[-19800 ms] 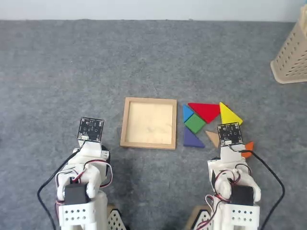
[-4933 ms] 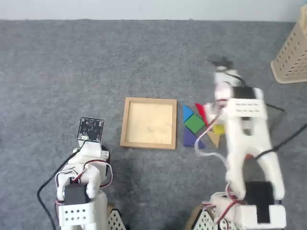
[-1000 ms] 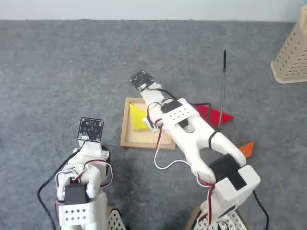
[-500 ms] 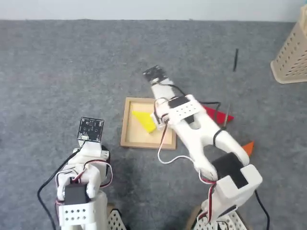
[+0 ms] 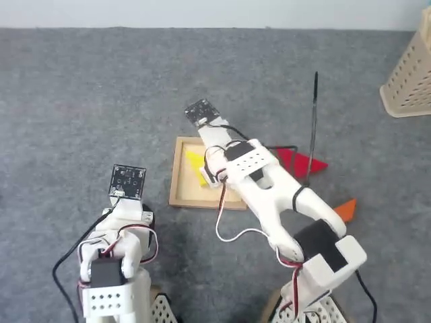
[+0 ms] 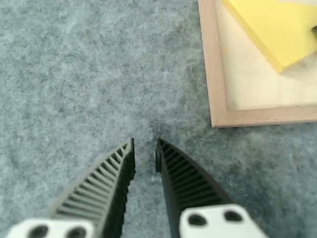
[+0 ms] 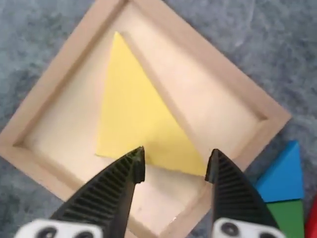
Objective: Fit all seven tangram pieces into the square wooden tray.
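Observation:
The square wooden tray [image 5: 176, 176] lies at the table's middle, with a yellow triangle [image 5: 196, 163] inside it toward its left side. My right arm [image 5: 252, 168] stretches over the tray. In the right wrist view my right gripper [image 7: 176, 161] is open just above the yellow triangle [image 7: 133, 114], its fingers straddling one edge of it inside the tray [image 7: 57, 69]. The blue triangle [image 7: 285, 173] and green square [image 7: 288, 216] lie just outside the tray. A red triangle [image 5: 297, 160] and an orange piece [image 5: 345, 210] lie to the right. My left gripper [image 6: 145, 148] is shut on nothing, over carpet beside the tray's rim [image 6: 213, 89].
Grey carpet covers the table. A thin black cable [image 5: 314, 121] stands behind the red triangle. A beige lattice basket [image 5: 411, 67] sits at the far right edge. My left arm [image 5: 124, 229] rests at the front left.
My right arm was already over the tray half a second ago and has since shifted slightly left. The yellow triangle turned inside the tray. The left arm has not moved.

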Robot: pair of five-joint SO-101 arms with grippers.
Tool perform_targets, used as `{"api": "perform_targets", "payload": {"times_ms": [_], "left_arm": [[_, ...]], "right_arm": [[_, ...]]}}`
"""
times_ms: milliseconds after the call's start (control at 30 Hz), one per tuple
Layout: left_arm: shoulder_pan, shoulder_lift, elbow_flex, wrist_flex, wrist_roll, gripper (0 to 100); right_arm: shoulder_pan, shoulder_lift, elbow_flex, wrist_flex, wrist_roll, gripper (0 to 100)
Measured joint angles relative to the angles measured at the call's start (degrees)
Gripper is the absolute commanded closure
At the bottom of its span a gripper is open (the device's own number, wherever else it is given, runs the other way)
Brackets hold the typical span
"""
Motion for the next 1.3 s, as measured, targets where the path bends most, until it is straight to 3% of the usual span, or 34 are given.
{"api": "perform_targets", "payload": {"times_ms": [133,367,1167,1300], "left_arm": [[0.0,0.0,0.0,0.0,0.0,93],[0.0,0.0,0.0,0.0,0.0,93],[0.0,0.0,0.0,0.0,0.0,93],[0.0,0.0,0.0,0.0,0.0,93]], "right_arm": [[-1.7,0.0,0.0,-0.2,0.0,80.0],[-4.7,0.0,0.0,-3.7,0.0,95.8],[3.5,16.4,-17.8,-2.4,3.7,94.7],[3.7,14.3,-17.2,1.1,3.7,88.7]]}}
